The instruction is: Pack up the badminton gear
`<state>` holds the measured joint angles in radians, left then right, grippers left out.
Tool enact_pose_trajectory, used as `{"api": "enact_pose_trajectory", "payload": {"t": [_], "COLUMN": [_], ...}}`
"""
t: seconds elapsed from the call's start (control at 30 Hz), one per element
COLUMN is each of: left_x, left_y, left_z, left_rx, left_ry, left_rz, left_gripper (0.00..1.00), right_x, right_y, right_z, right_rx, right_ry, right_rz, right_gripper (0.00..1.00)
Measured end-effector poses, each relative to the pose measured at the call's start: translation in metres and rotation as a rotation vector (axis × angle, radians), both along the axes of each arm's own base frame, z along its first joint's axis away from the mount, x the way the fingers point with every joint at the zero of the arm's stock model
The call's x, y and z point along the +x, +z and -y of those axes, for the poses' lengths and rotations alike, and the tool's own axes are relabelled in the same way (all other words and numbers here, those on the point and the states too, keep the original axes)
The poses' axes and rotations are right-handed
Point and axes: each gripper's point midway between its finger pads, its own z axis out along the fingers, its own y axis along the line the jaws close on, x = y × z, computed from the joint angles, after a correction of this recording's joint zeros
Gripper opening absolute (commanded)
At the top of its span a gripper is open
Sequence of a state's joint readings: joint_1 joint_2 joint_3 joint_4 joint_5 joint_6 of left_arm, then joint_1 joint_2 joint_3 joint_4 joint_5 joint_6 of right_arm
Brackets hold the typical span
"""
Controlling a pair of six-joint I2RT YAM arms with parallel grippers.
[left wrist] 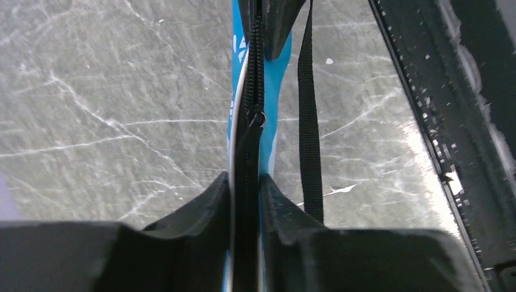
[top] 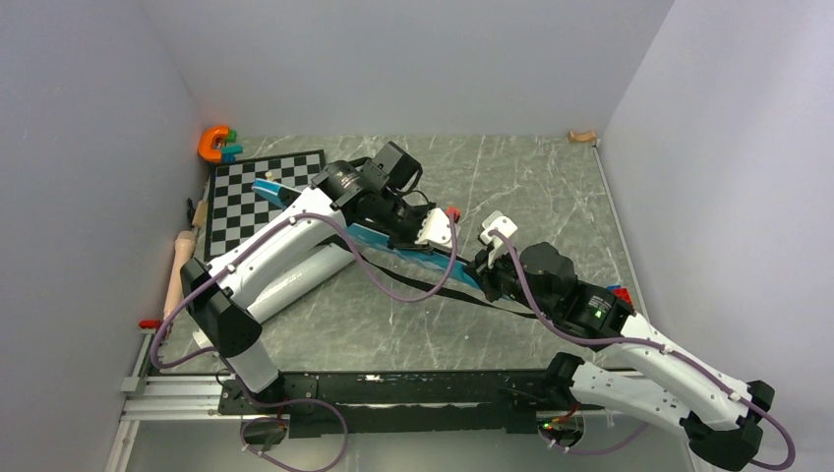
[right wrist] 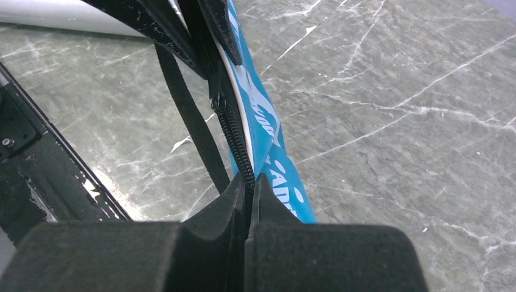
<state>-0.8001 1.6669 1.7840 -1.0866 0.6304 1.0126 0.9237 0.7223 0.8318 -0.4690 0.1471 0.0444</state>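
Observation:
The blue "SPORT" bag [top: 379, 238] lies slanted from the chessboard toward the table's middle. Its narrow handle end is held up between both grippers. My left gripper [top: 440, 251] is shut on the bag's black zipper edge [left wrist: 246, 182]; the zipper pull [left wrist: 260, 118] hangs just beyond the jaws. My right gripper [top: 482, 273] is shut on the same zipper edge [right wrist: 249, 181], further toward the tip. The blue bag side [right wrist: 268, 125] shows white lettering. The black strap [top: 492, 300] hangs above the table. The pale-grey tube [top: 295, 280] lies under my left arm. Rackets and shuttlecocks are hidden.
The chessboard [top: 251, 192] is at the back left with an orange C-shaped toy [top: 213, 144] behind it. The wooden rolling pin [top: 180, 265] lies along the left wall. A small wooden piece [top: 582, 137] sits in the back right corner. A black rail [top: 413, 388] runs along the near edge.

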Motion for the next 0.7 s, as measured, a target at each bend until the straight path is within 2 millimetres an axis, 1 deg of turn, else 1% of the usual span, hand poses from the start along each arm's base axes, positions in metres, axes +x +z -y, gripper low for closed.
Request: {"api": "enact_pose_trajectory", "payload": {"t": [0.07,0.1,0.33,0.37,0.43,0.47,0.5,0.53,0.57,0.6,0.63,0.67,0.7], "left_x": [-0.002,-0.002,-0.001,-0.001,-0.001,0.000,0.000,0.001,0.001,0.002,0.003,0.003,0.004], "left_y": [-0.001,-0.001,-0.007,-0.007,-0.005,-0.004,-0.003,-0.004,-0.004,-0.005,-0.006,-0.007,-0.007], "left_z": [0.001,0.000,0.000,0.000,0.000,0.000,-0.001,-0.002,-0.002,-0.003,-0.004,-0.005,-0.005], "left_rx": [0.005,0.009,0.022,0.020,0.014,0.012,0.013,0.019,0.024,0.031,0.038,0.044,0.048], "left_ry": [-0.005,-0.007,-0.012,-0.013,-0.013,-0.011,-0.007,-0.003,0.000,0.004,0.008,0.011,0.014], "left_rz": [0.004,0.009,0.023,0.025,0.034,0.041,0.048,0.050,0.052,0.057,0.061,0.063,0.065], "left_gripper": [0.03,0.01,0.00,0.00,0.00,0.00,0.00,0.00,0.00,0.00,0.00,0.00,0.00], "right_x": [0.000,0.001,0.001,0.001,0.002,0.002,0.003,0.006,0.009,0.011,0.012,0.013,0.013], "right_y": [-0.001,-0.002,-0.003,-0.003,0.000,0.002,0.009,0.021,0.039,0.058,0.073,0.090,0.105], "right_z": [-0.001,-0.001,-0.001,-0.001,-0.001,0.000,-0.001,-0.002,-0.002,-0.001,0.002,0.007,0.014], "right_rx": [-0.004,-0.006,-0.005,-0.004,-0.001,0.007,0.028,0.062,0.109,0.159,0.198,0.242,0.281], "right_ry": [0.001,0.001,-0.010,-0.013,-0.019,-0.028,-0.039,-0.053,-0.068,-0.086,-0.105,-0.130,-0.157], "right_rz": [-0.004,-0.005,-0.019,-0.021,-0.026,-0.029,-0.024,-0.005,0.021,0.047,0.068,0.092,0.113], "right_gripper": [0.00,0.00,0.00,0.05,0.32,0.39,0.42,0.47,0.51,0.52,0.47,0.39,0.26]}}
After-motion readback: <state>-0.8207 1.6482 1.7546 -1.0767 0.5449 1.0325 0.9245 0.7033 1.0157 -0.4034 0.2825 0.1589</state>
